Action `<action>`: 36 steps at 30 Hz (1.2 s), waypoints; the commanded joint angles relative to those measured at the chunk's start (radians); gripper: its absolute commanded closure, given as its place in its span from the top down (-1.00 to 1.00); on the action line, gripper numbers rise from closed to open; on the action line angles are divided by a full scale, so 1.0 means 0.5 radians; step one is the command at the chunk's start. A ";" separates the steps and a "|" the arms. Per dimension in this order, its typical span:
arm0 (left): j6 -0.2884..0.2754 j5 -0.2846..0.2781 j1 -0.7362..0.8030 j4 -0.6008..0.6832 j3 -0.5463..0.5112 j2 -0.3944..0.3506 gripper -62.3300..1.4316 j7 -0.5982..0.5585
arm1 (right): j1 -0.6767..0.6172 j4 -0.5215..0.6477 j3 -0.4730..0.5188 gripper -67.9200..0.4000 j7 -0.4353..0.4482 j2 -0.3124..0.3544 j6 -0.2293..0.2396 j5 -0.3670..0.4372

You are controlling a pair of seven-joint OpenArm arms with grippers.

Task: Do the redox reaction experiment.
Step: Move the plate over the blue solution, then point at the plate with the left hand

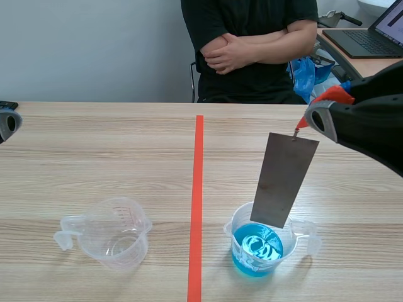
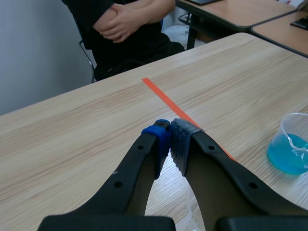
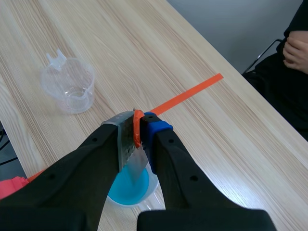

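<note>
A grey metal plate (image 1: 284,179) hangs tilted from my right gripper (image 1: 313,119), which is shut on a red clip that grips the plate's top end. The plate's lower edge is over the mouth of a clear beaker of blue liquid (image 1: 259,249); whether it touches the liquid I cannot tell. In the right wrist view the red clip sits between the fingers of my right gripper (image 3: 138,131), with the plate and the blue beaker (image 3: 127,188) under it. My left gripper (image 2: 169,138) is shut on nothing and sits at the table's far left edge (image 1: 6,123). The blue beaker (image 2: 290,150) lies off to its right.
An empty clear beaker (image 1: 116,233) with a handle stands left of the orange tape line and also appears in the right wrist view (image 3: 71,86). A person (image 1: 252,47) sits across the table with folded arms. A laptop (image 1: 371,38) is on a desk at the back right.
</note>
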 commanded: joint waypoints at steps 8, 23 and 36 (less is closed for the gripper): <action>-0.003 -0.026 -0.006 0.036 -0.005 -0.032 -0.84 -0.039 | -0.003 0.009 0.110 -0.94 -0.066 0.017 0.011 0.114; -0.003 0.051 -0.005 0.036 0.024 -0.098 -0.82 -0.046 | -0.003 0.009 0.114 -0.94 -0.086 0.016 0.011 0.129; -0.003 0.528 -0.220 0.014 0.718 -0.198 -0.82 -0.221 | -0.002 0.009 0.114 -0.94 -0.082 0.016 0.011 0.142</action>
